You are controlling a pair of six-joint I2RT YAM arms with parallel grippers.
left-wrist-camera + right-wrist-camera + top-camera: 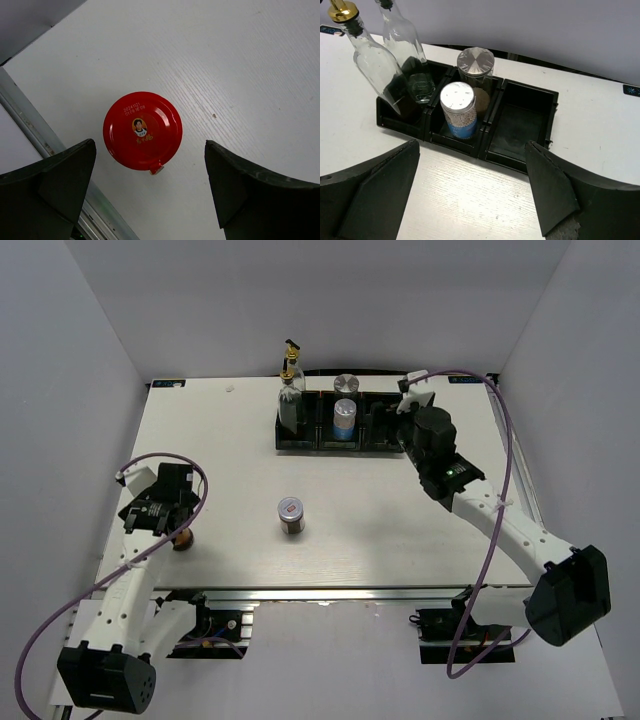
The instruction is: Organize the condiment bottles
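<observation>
The left hand (150, 145), spread wide, is hovering over the round red-capped dark jar (142, 131) standing near the white bench's (400, 530) 8 o'clock edge, where an off-centre squeeze could be tipping it toward the metal rail (25, 117)

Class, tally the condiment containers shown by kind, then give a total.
Clear glass cruets: 2
Blue-labelled shaker: 1
Silver-lidded cylinder: 1
Red-capped round jar: 1
Small brown jar: 1
Total: 6
</observation>
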